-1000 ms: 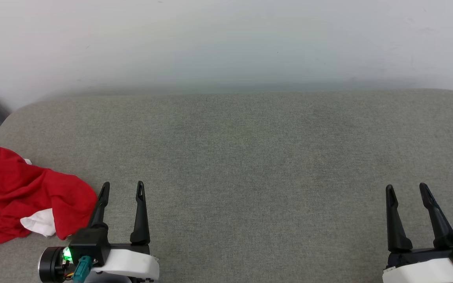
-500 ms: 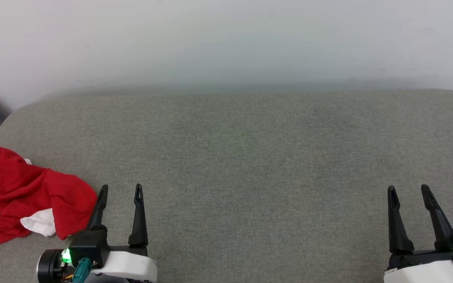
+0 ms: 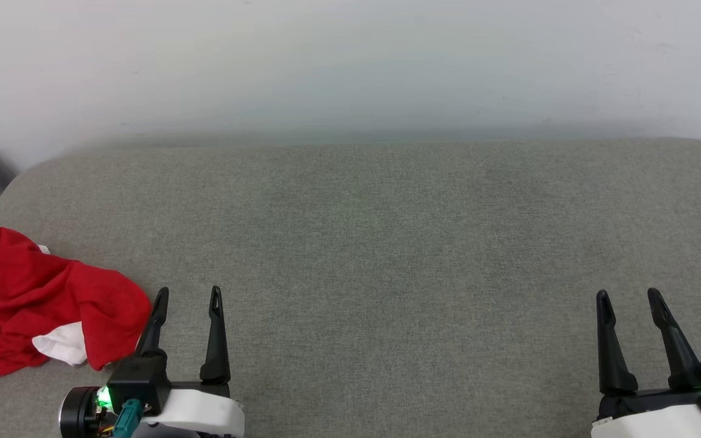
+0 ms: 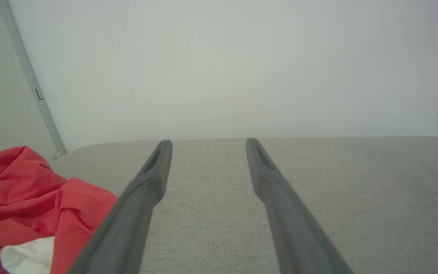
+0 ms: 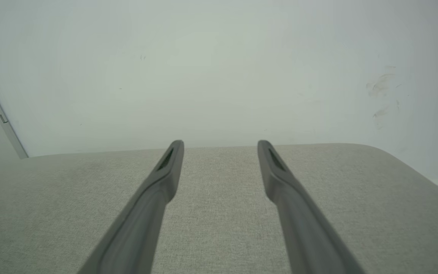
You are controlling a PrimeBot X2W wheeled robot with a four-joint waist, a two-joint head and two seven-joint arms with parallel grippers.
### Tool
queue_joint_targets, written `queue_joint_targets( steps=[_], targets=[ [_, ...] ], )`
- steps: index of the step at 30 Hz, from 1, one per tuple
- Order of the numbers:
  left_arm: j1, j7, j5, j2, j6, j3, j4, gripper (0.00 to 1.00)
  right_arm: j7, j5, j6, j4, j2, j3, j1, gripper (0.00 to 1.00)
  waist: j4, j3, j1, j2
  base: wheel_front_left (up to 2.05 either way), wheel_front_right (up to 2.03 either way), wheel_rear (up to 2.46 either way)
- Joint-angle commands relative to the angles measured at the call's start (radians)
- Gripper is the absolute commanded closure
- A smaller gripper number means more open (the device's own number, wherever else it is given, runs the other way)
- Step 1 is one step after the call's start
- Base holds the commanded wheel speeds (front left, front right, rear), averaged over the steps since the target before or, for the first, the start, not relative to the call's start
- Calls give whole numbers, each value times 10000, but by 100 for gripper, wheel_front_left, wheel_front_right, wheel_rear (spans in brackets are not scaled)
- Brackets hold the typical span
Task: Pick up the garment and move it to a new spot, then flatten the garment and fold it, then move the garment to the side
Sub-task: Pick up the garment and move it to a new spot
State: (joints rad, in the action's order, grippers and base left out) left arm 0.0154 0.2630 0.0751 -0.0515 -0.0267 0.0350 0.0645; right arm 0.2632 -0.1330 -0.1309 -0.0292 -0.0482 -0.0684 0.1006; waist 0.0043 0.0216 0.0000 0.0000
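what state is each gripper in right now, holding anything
Left gripper: open, nothing between its jaws; the garment lies crumpled just to its left.
Right gripper: open, holding nothing.

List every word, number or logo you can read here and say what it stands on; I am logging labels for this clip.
None can be read.
The crumpled red soft-fabric garment with a white patch shows no lettering on the folds that face the cameras.
The grey fabric cushion and the pale wall bear no text or signs.
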Motion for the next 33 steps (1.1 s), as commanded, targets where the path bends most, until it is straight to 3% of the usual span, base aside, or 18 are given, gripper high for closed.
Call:
queue_joint_targets(
  steps=[1, 7, 23, 33],
  targets=[
    [75, 28, 18, 17, -12, 27, 16, 0, 24, -18, 3, -1, -37, 6, 51, 0, 13, 7, 0, 0, 0, 0, 0],
    [-83, 28, -81, 15, -47, 74, 55, 0, 24, -2, 3, -13, -36, -51, 89, 0, 291, 51, 0, 0, 0, 0, 0],
    [-276, 28, -211, 16, -454, -315, -7, 0, 23, 285, 3, -73, -31, 69, 57, 0, 3317, 371, 0, 0, 0, 0, 0],
    [-31, 28, 61, 15, -674, -673, -63, 0, 23, 434, 3, -61, -29, 233, -9, 0, 4534, 379, 0, 0, 0, 0, 0]
  ],
)
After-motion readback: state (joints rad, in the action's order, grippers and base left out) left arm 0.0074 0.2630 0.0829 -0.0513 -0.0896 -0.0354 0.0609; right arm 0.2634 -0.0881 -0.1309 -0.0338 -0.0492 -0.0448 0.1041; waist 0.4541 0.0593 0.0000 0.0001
